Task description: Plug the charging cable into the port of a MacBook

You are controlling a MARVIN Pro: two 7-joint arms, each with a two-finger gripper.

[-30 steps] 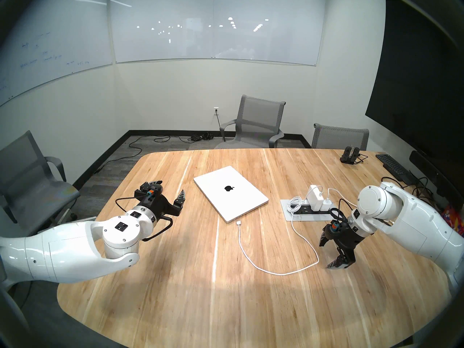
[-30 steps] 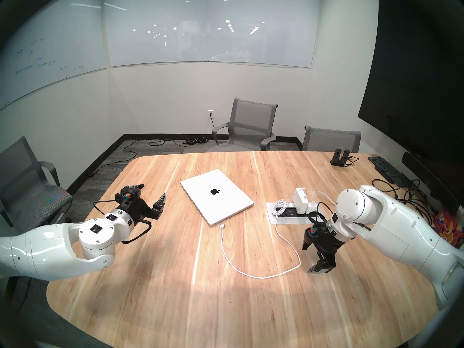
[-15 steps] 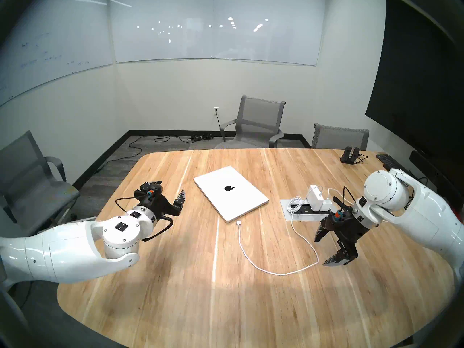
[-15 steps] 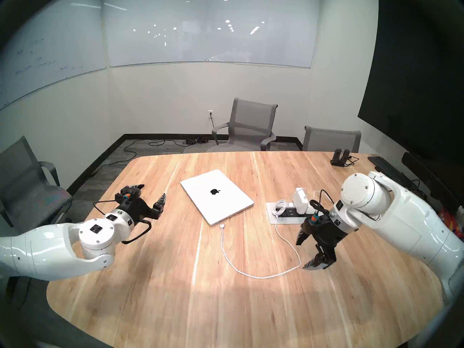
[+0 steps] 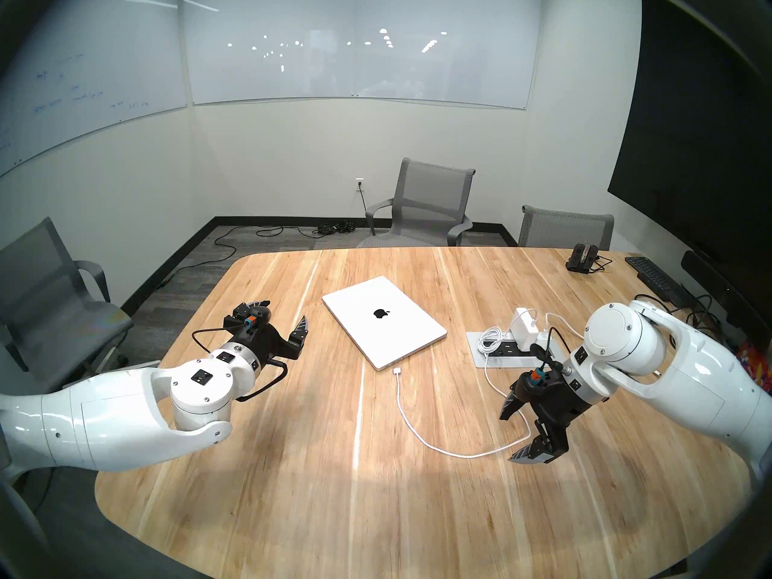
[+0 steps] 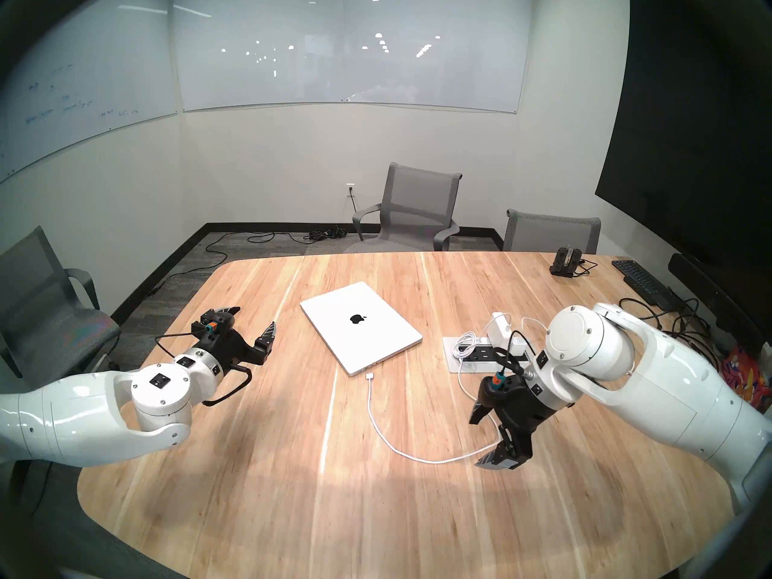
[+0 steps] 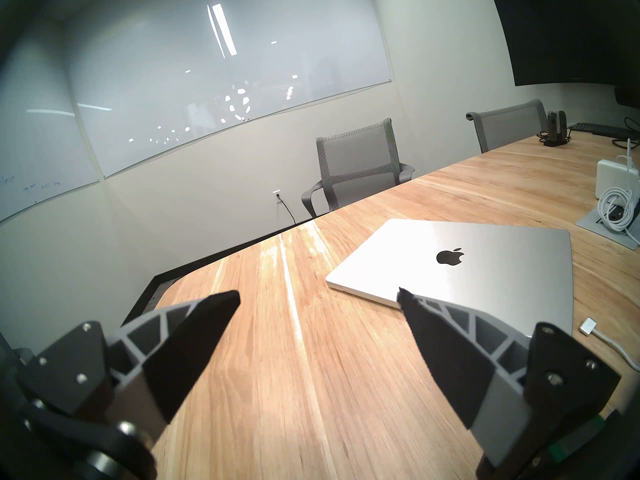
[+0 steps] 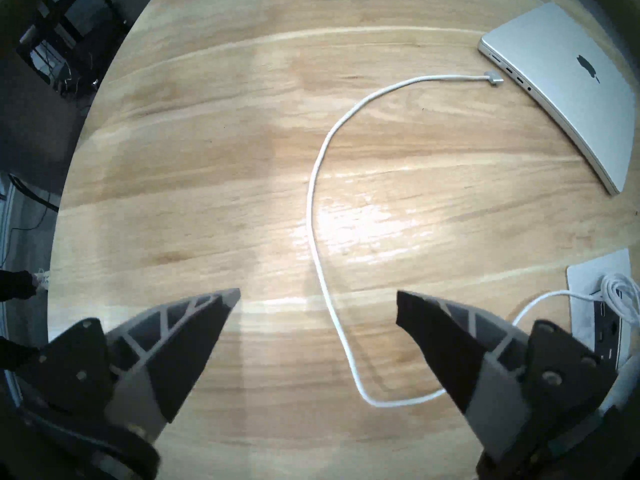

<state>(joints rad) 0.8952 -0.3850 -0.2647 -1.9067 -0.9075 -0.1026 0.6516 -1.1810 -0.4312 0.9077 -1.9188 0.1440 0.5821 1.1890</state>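
The charging cable (image 5: 422, 434) lay loose on the wooden table (image 5: 292, 503), its flat connector (image 5: 396, 371) just beside the near corner of the closed MacBook (image 5: 383, 320) but not in a port, the cord looping toward my near edge and back to the white charger (image 5: 525, 324) on the power strip (image 5: 507, 350) toward the right edge. My right gripper (image 5: 516, 434) hung with its jaws spread wide and empty over the cord's bend. My left gripper (image 5: 284, 313) hovered likewise wide apart and empty near the left edge, pointing at the MacBook.

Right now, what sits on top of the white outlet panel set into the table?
On the white outlet panel: a white power brick, a coiled white cable; the right pincer's wrist hides its right end.
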